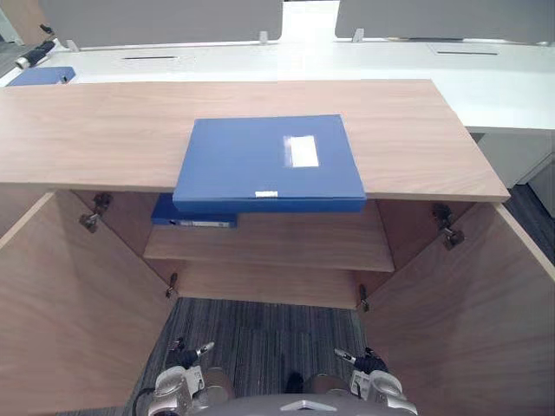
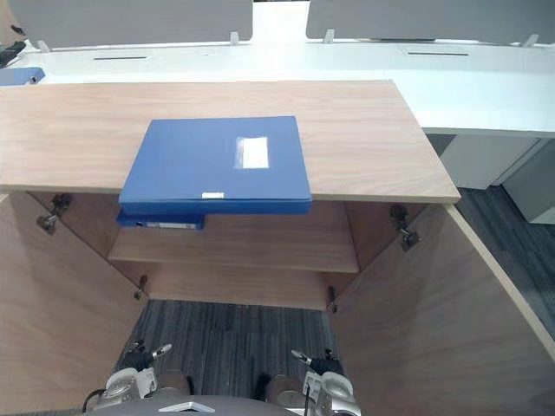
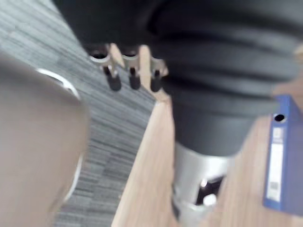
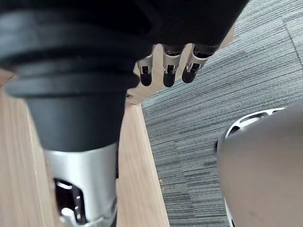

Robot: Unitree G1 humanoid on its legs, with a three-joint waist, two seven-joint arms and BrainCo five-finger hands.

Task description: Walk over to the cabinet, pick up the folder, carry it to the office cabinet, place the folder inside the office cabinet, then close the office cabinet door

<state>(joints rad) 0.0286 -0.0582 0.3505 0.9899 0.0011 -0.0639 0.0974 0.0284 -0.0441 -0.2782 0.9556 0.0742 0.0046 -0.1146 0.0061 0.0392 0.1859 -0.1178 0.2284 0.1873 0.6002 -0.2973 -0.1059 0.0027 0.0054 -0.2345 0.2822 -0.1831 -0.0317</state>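
Observation:
A blue folder with a white label lies flat on the wooden cabinet top, its near edge jutting slightly over the front. A second blue folder rests on the shelf inside, under the first; its spine shows in the left wrist view. Both cabinet doors stand open, the left door and the right door. My left hand hangs low over the carpet with relaxed fingers, holding nothing. My right hand hangs the same way, far below the folders.
Behind the cabinet runs a white desk with grey partition screens. Another blue folder lies on it at the far left. Grey striped carpet lies between the open doors.

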